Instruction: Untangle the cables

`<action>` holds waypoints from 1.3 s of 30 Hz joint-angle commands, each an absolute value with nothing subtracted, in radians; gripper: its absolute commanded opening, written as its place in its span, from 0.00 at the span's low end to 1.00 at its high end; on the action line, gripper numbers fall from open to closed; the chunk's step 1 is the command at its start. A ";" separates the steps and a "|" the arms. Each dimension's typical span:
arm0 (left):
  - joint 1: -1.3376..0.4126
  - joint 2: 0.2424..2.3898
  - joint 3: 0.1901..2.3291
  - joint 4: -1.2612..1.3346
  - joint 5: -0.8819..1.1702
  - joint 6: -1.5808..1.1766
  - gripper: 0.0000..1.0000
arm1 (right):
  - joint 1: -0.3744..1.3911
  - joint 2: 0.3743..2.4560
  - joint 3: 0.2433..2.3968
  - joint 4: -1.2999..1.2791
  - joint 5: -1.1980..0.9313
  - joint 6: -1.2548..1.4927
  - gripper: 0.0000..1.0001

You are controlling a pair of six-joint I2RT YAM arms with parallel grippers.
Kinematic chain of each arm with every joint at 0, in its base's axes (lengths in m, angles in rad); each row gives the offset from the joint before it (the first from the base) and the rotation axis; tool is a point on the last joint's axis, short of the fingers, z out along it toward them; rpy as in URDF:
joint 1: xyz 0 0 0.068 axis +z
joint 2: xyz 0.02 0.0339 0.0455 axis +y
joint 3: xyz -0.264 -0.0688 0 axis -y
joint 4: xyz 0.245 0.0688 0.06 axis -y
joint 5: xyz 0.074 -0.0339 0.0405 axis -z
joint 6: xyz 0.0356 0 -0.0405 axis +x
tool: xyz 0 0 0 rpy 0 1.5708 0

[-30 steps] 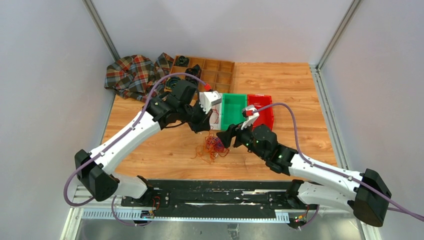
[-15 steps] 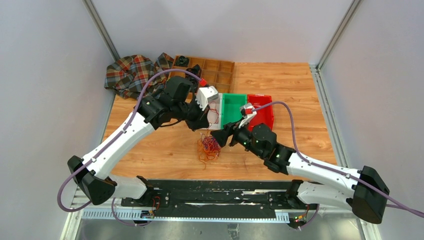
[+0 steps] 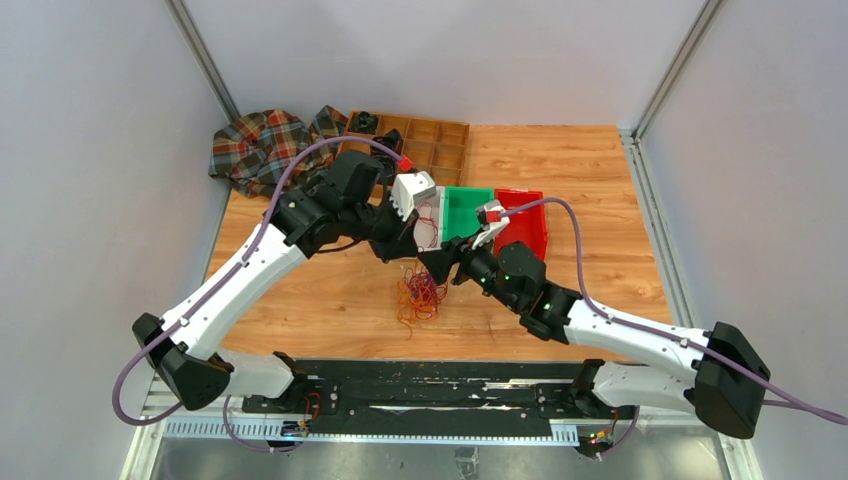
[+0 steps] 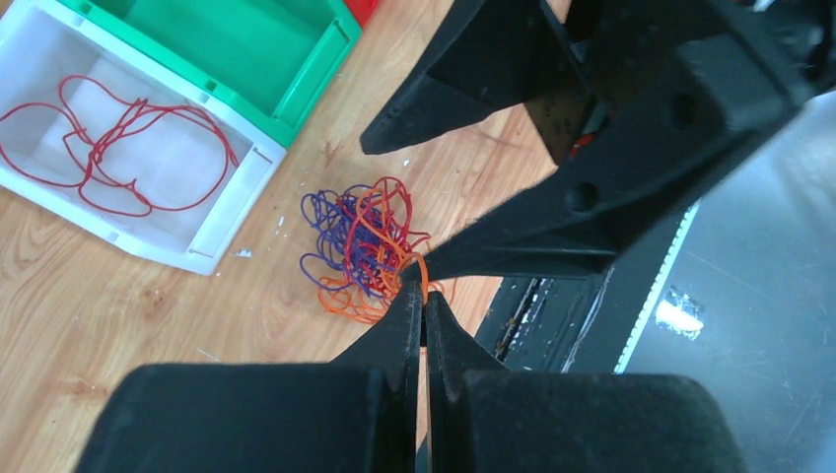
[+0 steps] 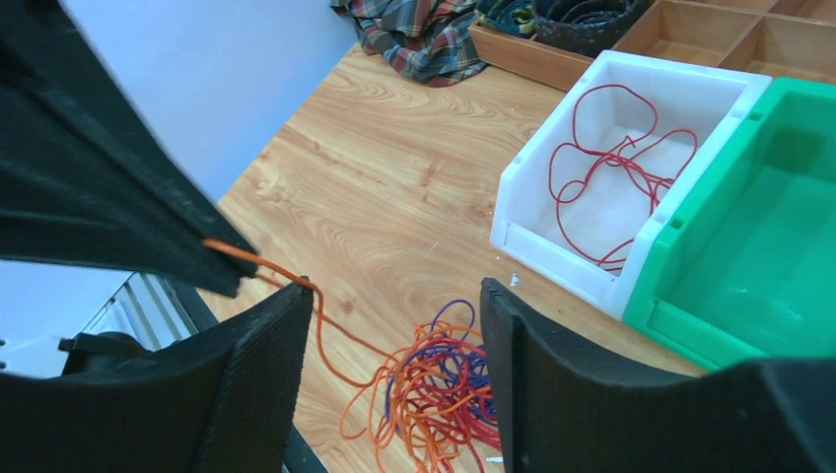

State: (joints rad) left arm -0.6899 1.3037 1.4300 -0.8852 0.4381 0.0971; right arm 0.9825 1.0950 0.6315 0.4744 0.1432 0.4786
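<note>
Jaws of the left gripper [image 4: 424,296] are pinched shut on one orange cable [image 4: 422,271], held raised above the wooden table [image 4: 59,335]. From the tips that strand drops to the tangle [image 4: 360,241] of orange, red and purple-blue cables, which lies on the table just below and to the upper left of the tips in the left wrist view. In the right wrist view the strand's long axis slants from the upper left down to the bottom centre, crossing the inner edge of the left-hand finger. The right gripper [image 5: 394,305] stands wide and holds nothing; the tangle shows low in its gap, so this arm looks best placed to take a second hold there. Beyond the tangle a loose red cable [image 4: 118,148] lies in the white bin [image 4: 158,251], with the green bin [image 4: 306,94] touching its right side.
</note>
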 commanded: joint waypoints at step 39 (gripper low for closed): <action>-0.696 1.359 1.964 -0.999 0.539 0.136 0.00 | 0.996 1.213 0.610 0.561 0.231 0.545 0.54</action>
